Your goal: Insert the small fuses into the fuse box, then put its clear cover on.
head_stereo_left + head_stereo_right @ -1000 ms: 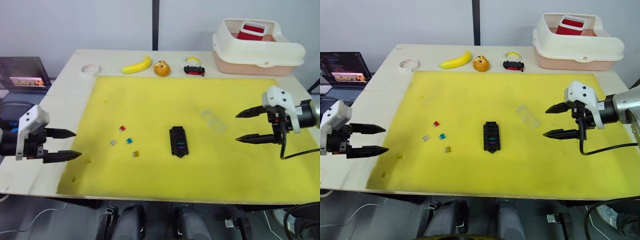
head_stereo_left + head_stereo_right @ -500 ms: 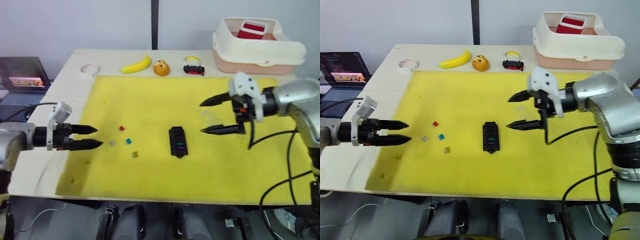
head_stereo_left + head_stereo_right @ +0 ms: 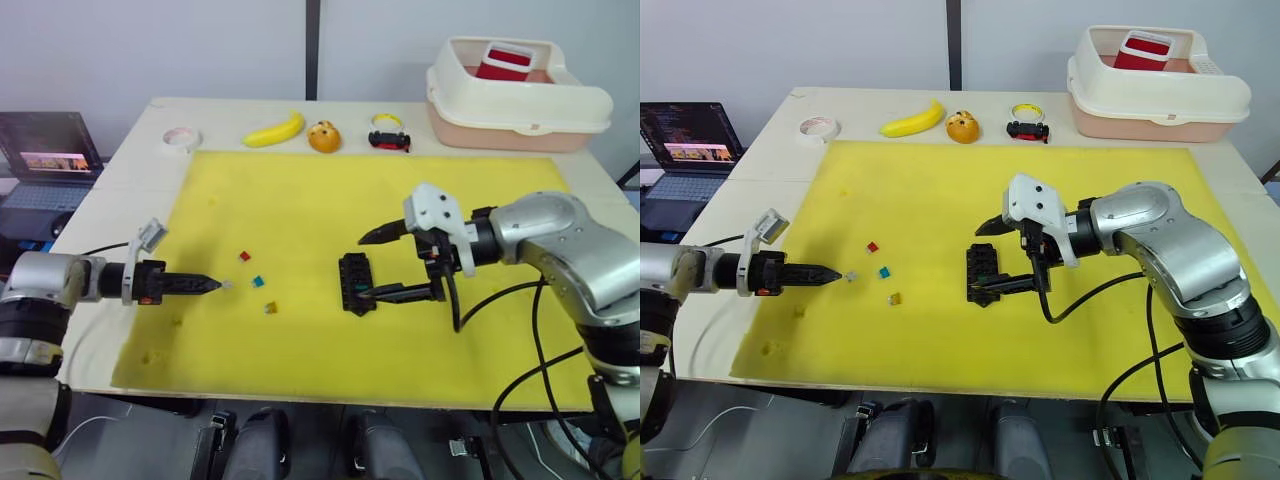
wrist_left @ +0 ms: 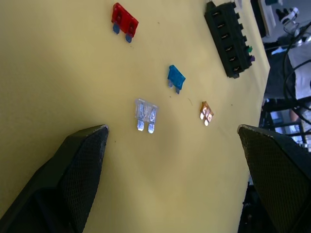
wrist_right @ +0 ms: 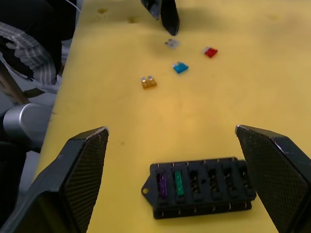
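Observation:
The black fuse box (image 3: 356, 283) lies mid-mat with a purple fuse (image 5: 162, 185) and a green fuse (image 5: 179, 183) in its slots. My right gripper (image 3: 362, 267) is open, one finger on each side of the box. Loose on the mat to the left lie a red fuse (image 3: 244, 256), a teal fuse (image 3: 257, 282), a grey fuse (image 3: 226, 285) and an amber fuse (image 3: 270, 308). My left gripper (image 4: 172, 127) is open and low over the mat, its tips just short of the grey fuse (image 4: 146, 114). The clear cover is hidden behind my right arm.
The yellow mat (image 3: 300, 200) covers most of the table. Along the back edge stand a tape roll (image 3: 181, 138), a banana (image 3: 275, 130), an orange fruit (image 3: 323, 137), a toy car (image 3: 388, 139) and a cream bin (image 3: 515, 95). A laptop (image 3: 45, 150) sits off the table's left.
Both arms have swung inward. The left gripper has moved right up to the grey fuse. The right gripper has moved left to straddle the fuse box, covering the clear cover.

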You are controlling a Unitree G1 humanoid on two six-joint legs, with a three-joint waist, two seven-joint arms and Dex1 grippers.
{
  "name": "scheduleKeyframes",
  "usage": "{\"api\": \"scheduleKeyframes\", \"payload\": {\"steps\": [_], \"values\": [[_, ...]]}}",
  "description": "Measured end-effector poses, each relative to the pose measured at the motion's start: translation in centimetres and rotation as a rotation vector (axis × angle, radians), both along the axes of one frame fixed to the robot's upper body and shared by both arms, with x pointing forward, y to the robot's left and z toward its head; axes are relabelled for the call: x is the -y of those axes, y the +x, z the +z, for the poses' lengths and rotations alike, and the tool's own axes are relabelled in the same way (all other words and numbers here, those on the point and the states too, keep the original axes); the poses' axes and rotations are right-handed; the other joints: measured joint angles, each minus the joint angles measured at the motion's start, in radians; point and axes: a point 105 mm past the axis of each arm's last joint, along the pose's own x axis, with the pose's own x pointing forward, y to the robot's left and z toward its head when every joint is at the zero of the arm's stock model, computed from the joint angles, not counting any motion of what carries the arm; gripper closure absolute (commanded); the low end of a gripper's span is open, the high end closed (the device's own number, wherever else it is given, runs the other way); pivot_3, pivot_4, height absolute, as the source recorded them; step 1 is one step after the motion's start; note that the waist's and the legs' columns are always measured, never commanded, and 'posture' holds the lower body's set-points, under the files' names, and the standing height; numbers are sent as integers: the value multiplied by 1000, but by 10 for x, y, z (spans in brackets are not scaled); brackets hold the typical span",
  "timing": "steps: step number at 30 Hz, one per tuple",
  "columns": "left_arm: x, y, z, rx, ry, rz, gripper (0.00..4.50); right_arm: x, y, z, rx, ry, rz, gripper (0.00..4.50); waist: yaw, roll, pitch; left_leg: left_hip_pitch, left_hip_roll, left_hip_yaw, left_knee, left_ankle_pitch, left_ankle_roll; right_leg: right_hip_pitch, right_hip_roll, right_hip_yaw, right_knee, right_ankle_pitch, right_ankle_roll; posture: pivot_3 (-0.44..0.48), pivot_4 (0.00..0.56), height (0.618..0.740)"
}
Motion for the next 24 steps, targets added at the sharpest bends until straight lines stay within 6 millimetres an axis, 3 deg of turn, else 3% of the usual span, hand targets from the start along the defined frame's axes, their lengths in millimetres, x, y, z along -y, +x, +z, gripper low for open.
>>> {"api": "scheduleKeyframes", "payload": {"steps": [11, 23, 24], "values": [[21, 4, 1, -45, -70, -48, 0, 0, -2, 1, 6, 6, -12, 70, 2, 0, 0, 0, 0, -1, 1, 0, 0, 1, -1, 0, 0, 0, 0, 0, 150, 740], [21, 6, -3, -25, -36, -85, 0, -2, -4, 0, 2, 11, -23, 70, 1, 0, 0, 0, 0, -1, 1, 0, 0, 1, 0, 0, 0, 0, 0, 0, 150, 740], [20, 6, -4, -25, -37, -84, 258, -2, -4, 0, 0, 12, -23, 17, 1, 0, 0, 0, 0, -1, 1, 0, 0, 1, 0, 0, 0, 0, 0, 0, 150, 740]]}}
